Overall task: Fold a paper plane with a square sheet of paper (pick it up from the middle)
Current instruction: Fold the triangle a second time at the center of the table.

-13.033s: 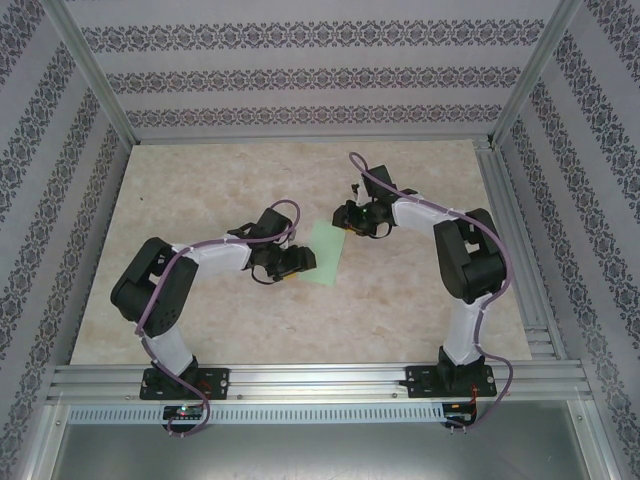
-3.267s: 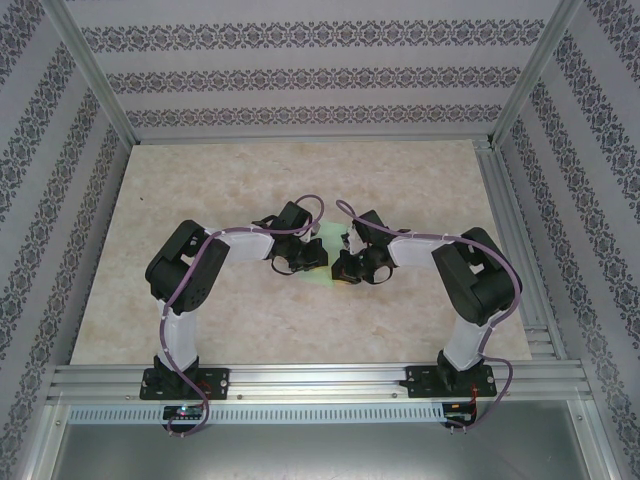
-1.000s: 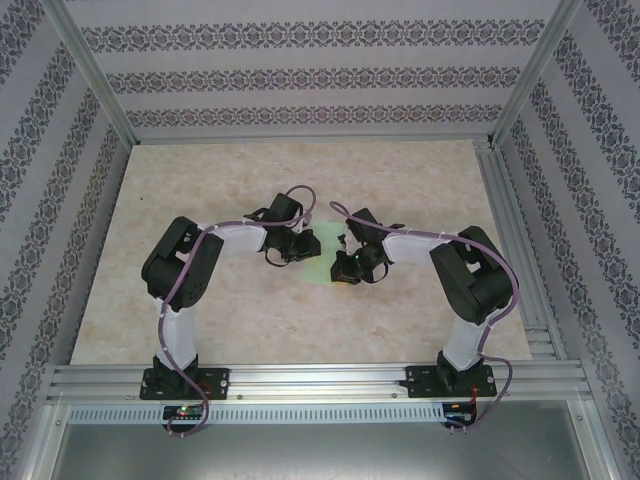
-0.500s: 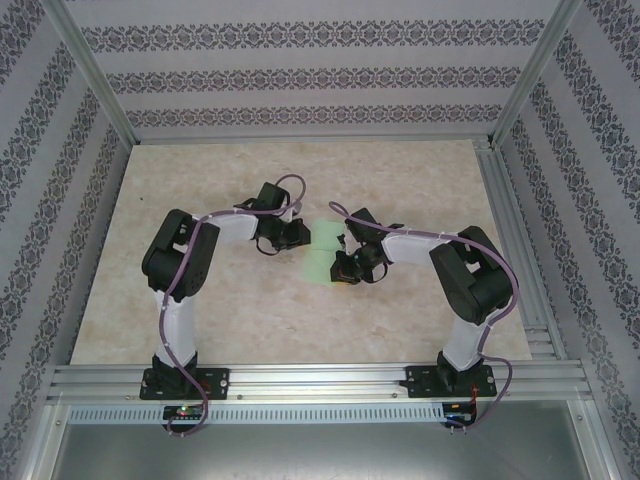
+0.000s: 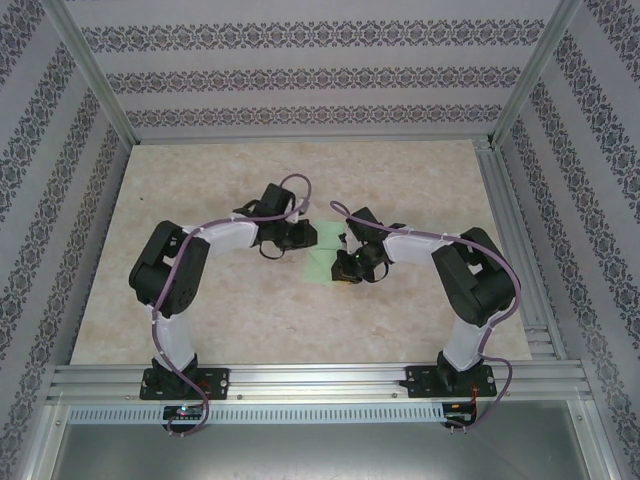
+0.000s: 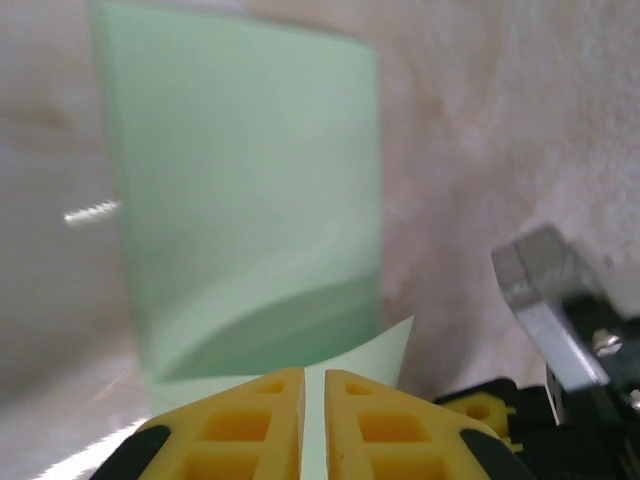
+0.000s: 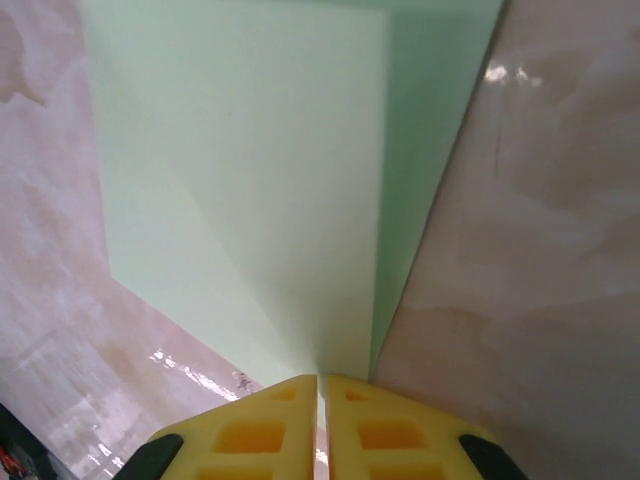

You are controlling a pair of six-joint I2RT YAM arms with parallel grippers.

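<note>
Sheet [image 7: 250, 150] pinched, left pincer [image 6: 314, 378] facing right pincer [image 7: 319, 381]

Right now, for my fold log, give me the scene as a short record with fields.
paper: pale green, partly folded, one layer over another
place: middle of the table, between the two arms
left jaws: closed on one edge of the paper
right jaws: closed on the opposite edge, where a slanting crease ends
plane: not yet a dart shape
</note>
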